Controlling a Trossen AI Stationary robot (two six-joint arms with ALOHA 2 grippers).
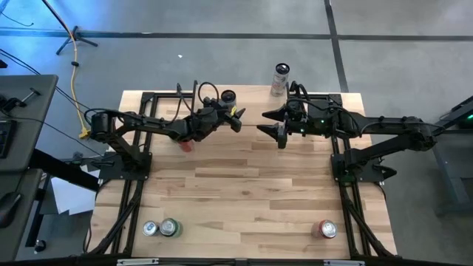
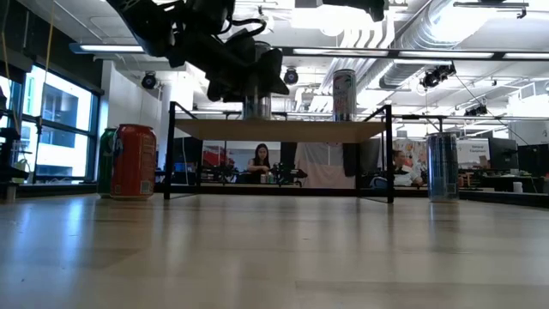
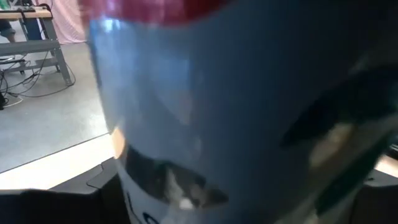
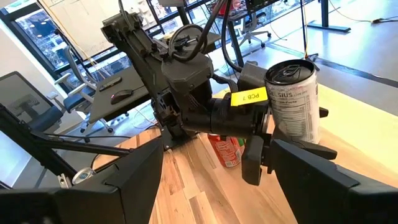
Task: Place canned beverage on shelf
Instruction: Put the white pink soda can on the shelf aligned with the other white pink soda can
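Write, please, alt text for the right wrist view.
The left arm's tool stands around a grey can upright on the light-wood shelf. Beneath it, a red can stands on the table; the right tool's dark fingers frame the foreground.

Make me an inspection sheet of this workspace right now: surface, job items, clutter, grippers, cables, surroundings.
Surface: wooden table, with cans standing on it.
Job's things: shelf carries two upright cans, a tall can and a silver can.
Clutter: red can on the table below the left arm; small silver can, green can and second red can along one table edge.
Grippers: left gripper at the silver can; right gripper open, empty, facing it.
Cables: yellow cable on the floor.
Surroundings: seated people beyond the table.
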